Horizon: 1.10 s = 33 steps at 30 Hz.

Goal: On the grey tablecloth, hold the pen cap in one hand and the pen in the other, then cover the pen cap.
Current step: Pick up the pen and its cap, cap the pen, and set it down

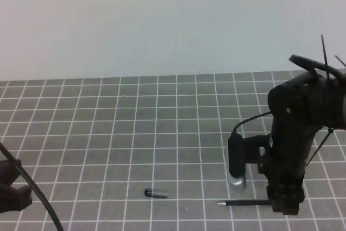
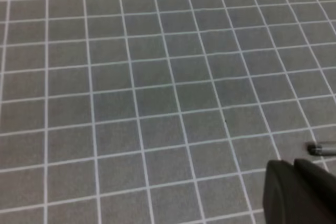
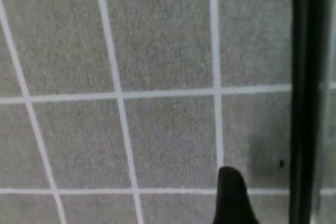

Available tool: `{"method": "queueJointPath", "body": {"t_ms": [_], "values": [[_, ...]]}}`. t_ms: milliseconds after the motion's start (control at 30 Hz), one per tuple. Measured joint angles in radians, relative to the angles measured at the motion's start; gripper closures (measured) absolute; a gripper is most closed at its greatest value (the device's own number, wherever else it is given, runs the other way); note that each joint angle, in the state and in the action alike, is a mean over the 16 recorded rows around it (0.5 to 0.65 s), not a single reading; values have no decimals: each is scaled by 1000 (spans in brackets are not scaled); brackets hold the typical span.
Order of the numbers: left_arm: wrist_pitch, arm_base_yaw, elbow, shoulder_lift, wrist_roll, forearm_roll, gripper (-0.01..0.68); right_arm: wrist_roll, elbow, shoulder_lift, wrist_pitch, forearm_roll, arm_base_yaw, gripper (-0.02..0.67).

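**Right arm down at the pen, cap not yet taken**

Grey tablecloth (image 1: pixel 108 133) fills the workspace under a plain pale wall, a flat woven-looking cloth ruled with thin white lines into small squares. Near the front edge in the high view lies the pen cap (image 1: pixel 155 193), a short stubby cylinder with a dark rounded end and a paler, translucent body, resting on its side with nothing touching it. To its right lies the pen (image 1: pixel 243 203), a slim straight black stick with a small silvery point aimed toward the cap; its far end runs under the right gripper (image 1: pixel 285 205), which is lowered right over it. In the right wrist view the pen shows as a dark glossy bar along the right edge, with one dark fingertip (image 3: pixel 231 198) beside it and cloth between them, so the jaws look released rather than clenched (whether they straddle the pen properly I cannot tell).

The left gripper (image 2: pixel 302 192) sits low at the left edge, its dark fingers pressed together and empty, with the cap just visible beyond them in its own camera.

My reading: the pickup of the pen is in hand. Next, the right jaws need to close squarely on the thin, smooth barrel, which could roll or slip; the left must open and travel to the cap.
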Motion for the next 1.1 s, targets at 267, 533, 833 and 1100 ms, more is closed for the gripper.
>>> {"method": "queueJointPath", "body": {"t_ms": [267, 533, 833, 1100], "values": [[2, 0, 14, 0, 75, -62, 672, 0, -6, 58, -28, -20, 9, 275], [3, 0, 15, 3, 160, -137, 672, 0, -6, 85, -48, -26, 9, 423], [54, 0, -57, 70, 193, -210, 671, 0, -12, 94, -33, -17, 9, 602], [150, -1, -218, 240, 279, -234, 629, 3, -75, 93, 73, 73, 9, 652]]}}
